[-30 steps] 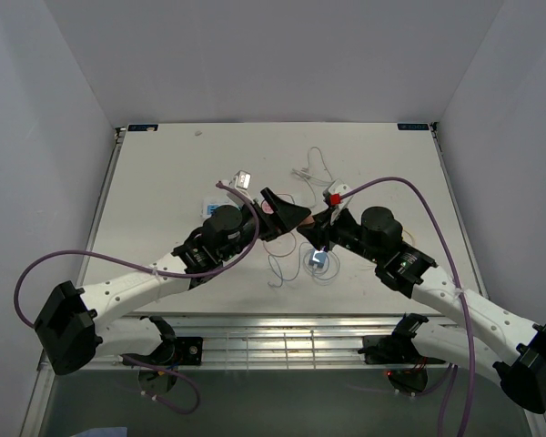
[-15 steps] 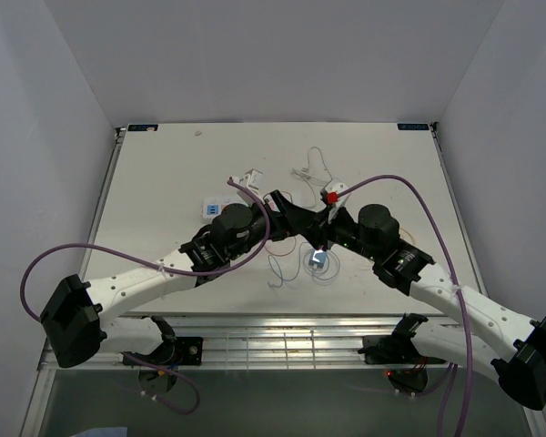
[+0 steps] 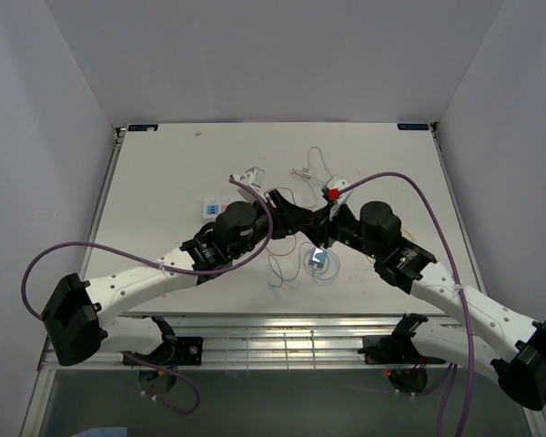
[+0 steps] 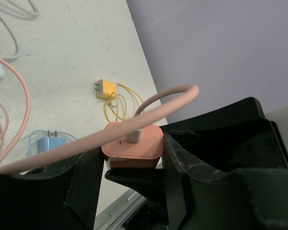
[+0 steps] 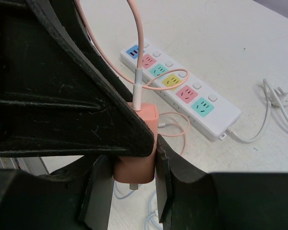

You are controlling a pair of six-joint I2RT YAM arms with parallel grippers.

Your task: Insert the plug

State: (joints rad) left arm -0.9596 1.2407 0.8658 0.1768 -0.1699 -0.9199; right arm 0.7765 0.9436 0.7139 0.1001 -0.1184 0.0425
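Note:
A pink charger plug (image 4: 132, 142) with a pink cable (image 4: 62, 148) in its top is held above the table where my two grippers meet. My left gripper (image 4: 130, 160) has both fingers against its sides. My right gripper (image 5: 132, 179) also has a finger pressed on each side of the plug (image 5: 137, 158), with the left gripper's finger lying across it. In the top view both grippers meet at mid-table, left gripper (image 3: 298, 219), right gripper (image 3: 318, 228). The white power strip (image 5: 182, 88) with coloured sockets lies beyond, mostly hidden under my left arm in the top view (image 3: 215, 209).
A blue plug (image 4: 52, 142) with a coiled pale cable lies on the table below the grippers (image 3: 318, 262). A yellow plug (image 4: 105, 88) with a yellow cable lies to the right. A white plug and cable (image 3: 306, 171) lie further back. The table's near edge is close.
My left gripper has closed on the pink plug in my right gripper. My left gripper's fingers now sit around the plug too.

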